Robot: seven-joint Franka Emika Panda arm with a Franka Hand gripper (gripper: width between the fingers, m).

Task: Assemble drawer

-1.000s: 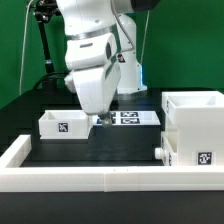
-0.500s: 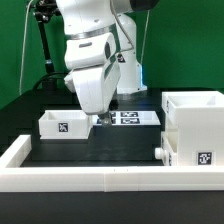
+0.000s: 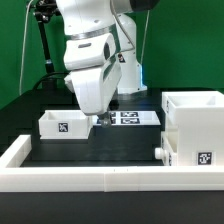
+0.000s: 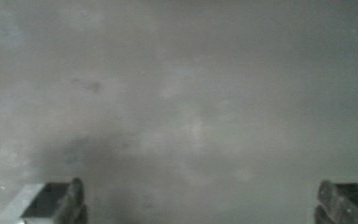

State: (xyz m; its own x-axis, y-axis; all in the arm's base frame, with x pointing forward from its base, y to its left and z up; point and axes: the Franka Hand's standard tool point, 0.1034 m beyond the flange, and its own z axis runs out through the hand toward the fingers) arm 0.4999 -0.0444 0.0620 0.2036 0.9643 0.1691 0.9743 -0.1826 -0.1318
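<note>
A dark desk edged by a low white border wall carries the tall housing at the exterior view's right and one shallow tray at its left, the marker board between them. The arm hangs bent, pincer low just beside the tray. Only the wrist view (blurred grey) shows its fingertips set wide apart, seemingly gripping nothing.

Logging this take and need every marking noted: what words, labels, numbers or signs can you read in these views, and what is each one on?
No readable words, brands or numbers anywhere.
Square black-and-white tag, pattern only, on the small tray.
Square black-and-white tag, pattern only, on the front of the tall box.
Tags on the marker board: patterns only, too small to make out.
Wrist view: blurred grey surface, no markings; the gripper fingertips stand wide apart.
</note>
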